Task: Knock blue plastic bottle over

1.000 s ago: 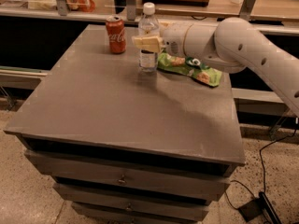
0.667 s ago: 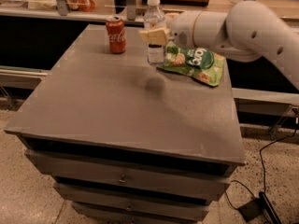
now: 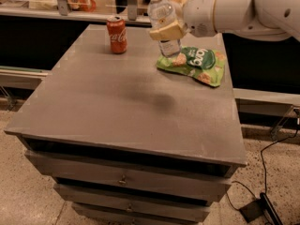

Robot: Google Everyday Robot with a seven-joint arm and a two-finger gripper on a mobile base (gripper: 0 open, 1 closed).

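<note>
Grey table (image 3: 117, 111) fills most of my view, and it has drawers (image 3: 126, 178) under its top. The blue plastic bottle (image 3: 161, 15) is at the far side of the table, up near the top of my view. It is clear, with a white cap and a white label. It leans a little, with the cap toward the left of my view. My gripper (image 3: 164, 31) is wrapped around the middle of the bottle and holds it tight. I see one tan finger (image 3: 172, 30) across the front of the bottle, and the other one is hidden behind it. The bottom of the bottle shows just over the far edge of a green snack bag (image 3: 197, 62). I cannot tell if the bottle touches the bag or hangs just above it. The white arm (image 3: 234, 8) comes in from the right of my view and looks big and round. A red soda can (image 3: 116, 34) stands upright beside the bottle, on the left of my view, near it but not touching. The can is shorter than the bottle. The green bag lies flat on the far right part of the table. A soft dark shadow (image 3: 150, 97) lies on the middle of the table top. On the speckled floor (image 3: 23, 191), a black cable (image 3: 276, 144) runs down to a small black box (image 3: 253, 209).
</note>
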